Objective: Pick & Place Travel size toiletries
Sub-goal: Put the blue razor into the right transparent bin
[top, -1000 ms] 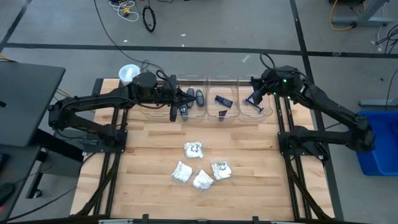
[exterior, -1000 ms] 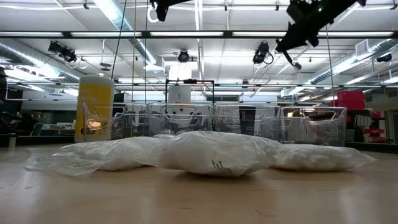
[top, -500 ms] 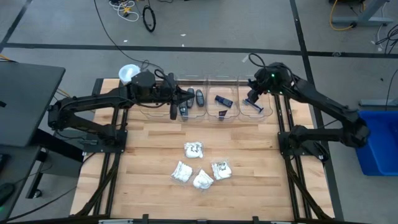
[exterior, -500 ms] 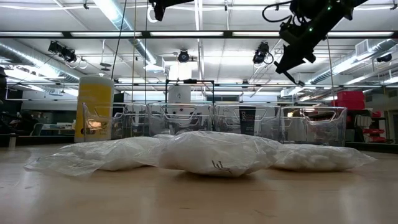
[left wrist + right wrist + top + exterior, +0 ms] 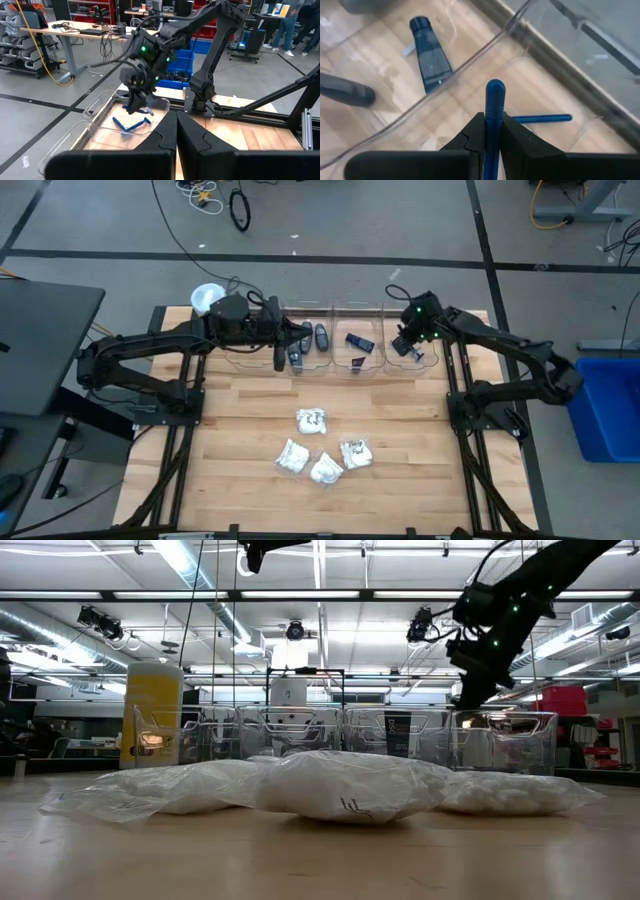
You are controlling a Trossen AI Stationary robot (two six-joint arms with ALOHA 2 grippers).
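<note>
1. Right end effector [image 5: 407, 345] over the rightmost clear bin [image 5: 425, 365] at the upper right of the high view, fingers clamped on a thin blue razor [image 5: 494, 120].
2. Held razor standing out forward between the dark fingers, long axis in line with them, round handle end foremost.
3. Directly beyond that handle end, on the bin floor: a second blue razor [image 5: 541, 118] lying flat, its long axis crosswise to the held one and not touching it. Same razor visible in the left wrist view [image 5: 131, 124], below the right end effector [image 5: 136, 107].
4. Neighbouring bin, past the curved clear wall: a dark blue tapered tube with a cap, and a second dark blue piece.
5. Drop point judged to lie straight below the right end effector, so only a short lowering and release seem needed; risk of landing across the resting razor.
6. Left end effector [image 5: 278, 363] parked over the left bins at upper centre, fingertips together, holding nothing.
7. White packets [image 5: 321, 448] left on the desk [image 5: 420, 470], lower centre, well apart from both arms and about equally far from each.
</note>
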